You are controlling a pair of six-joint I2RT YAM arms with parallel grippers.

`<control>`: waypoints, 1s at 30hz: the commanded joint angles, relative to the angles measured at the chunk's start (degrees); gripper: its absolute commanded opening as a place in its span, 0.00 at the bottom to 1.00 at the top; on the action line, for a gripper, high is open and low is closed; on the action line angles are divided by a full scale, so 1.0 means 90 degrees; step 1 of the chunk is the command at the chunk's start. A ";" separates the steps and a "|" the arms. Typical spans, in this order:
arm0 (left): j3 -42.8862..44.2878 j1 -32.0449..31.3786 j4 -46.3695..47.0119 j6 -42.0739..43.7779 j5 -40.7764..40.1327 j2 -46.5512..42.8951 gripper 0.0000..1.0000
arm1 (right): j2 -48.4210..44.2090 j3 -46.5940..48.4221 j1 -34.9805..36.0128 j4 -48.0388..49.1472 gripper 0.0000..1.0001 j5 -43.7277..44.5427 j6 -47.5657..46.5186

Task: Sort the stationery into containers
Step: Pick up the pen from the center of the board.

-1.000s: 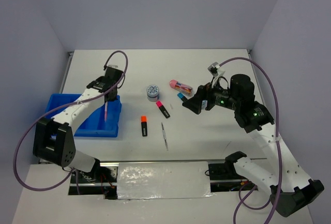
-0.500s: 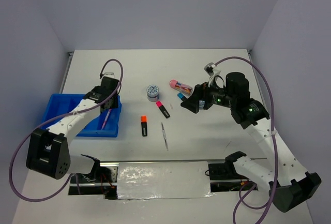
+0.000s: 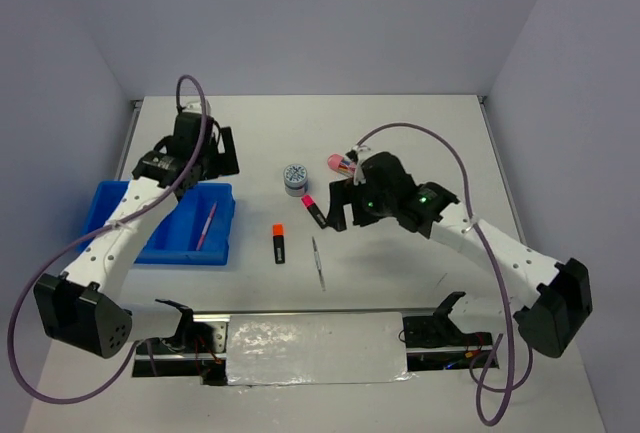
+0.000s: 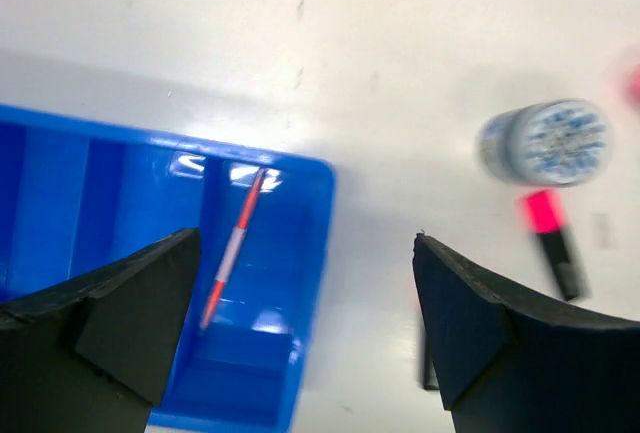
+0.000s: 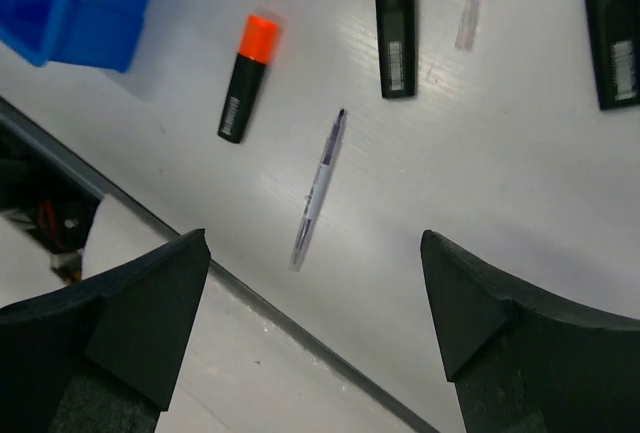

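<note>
Beneath spread left claw (image 4: 305, 253), pink pen (image 4: 232, 248), in blue tray (image 4: 60, 223), right compartment

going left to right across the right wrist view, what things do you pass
corner of the bright blue plastic tray → black highlighter with orange cap → thin grey pen → black highlighter with pink cap → small clear plastic piece → black highlighter with blue cap
</note>
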 commanded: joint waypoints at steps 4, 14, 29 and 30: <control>0.2219 0.0009 -0.1322 -0.0680 0.0662 0.0280 0.99 | 0.0807 -0.0216 0.1314 0.0086 0.87 0.1831 0.0994; 0.2272 0.0009 -0.1479 -0.0465 0.1610 0.0173 0.99 | 0.3005 0.0399 0.2174 0.0195 0.71 0.2173 0.1307; 0.1890 0.0028 -0.1626 -0.0240 0.1601 -0.0130 0.99 | 0.4169 0.0381 0.2331 0.0585 0.43 0.1705 0.1570; 0.1919 0.0038 -0.1694 -0.0279 0.1562 -0.0120 0.99 | 0.4169 0.0341 0.2340 0.0604 0.40 0.1675 0.1629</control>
